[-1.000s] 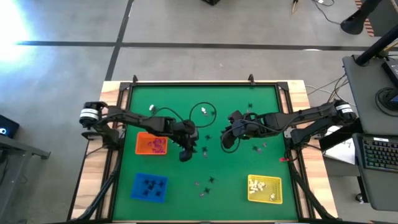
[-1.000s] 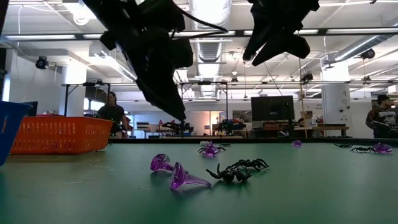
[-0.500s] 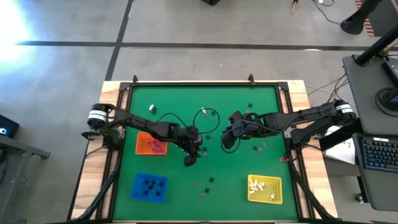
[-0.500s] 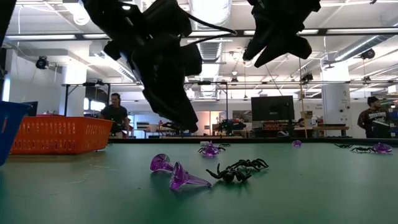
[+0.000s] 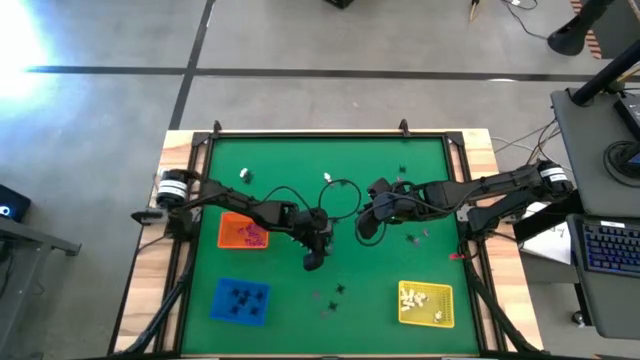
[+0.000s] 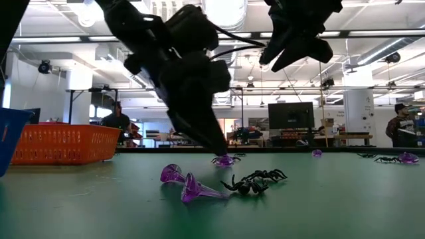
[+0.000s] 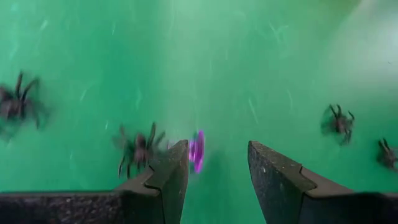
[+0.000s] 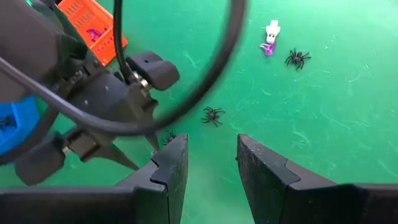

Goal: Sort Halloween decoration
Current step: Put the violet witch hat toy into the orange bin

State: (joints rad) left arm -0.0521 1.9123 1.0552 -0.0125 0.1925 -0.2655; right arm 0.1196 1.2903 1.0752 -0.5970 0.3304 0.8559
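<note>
- Green table mat (image 5: pixel 280 160), centre of the high view, strewn with tiny trinkets.
- Left gripper (image 7: pixel 214 171): fingers spread, empty, low over the mat.
- Purple trinket (image 7: pixel 197 150): on the mat between the spread fingers, hard against one finger, long axis running across the left wrist frame; black spider (image 7: pixel 138 147) just outside that finger.
- Right gripper (image 8: pixel 208 163): fingers apart, empty, hovering right of centre, farther from that trinket.
- Judgement: left arm nearer; closing should catch the piece.

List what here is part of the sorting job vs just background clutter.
Job:
- purple trinket by the open left end effector
- black spiders
- orange tray, blue tray, yellow tray
- waiting right end effector

Background:
- keyboard
- monitor
</note>
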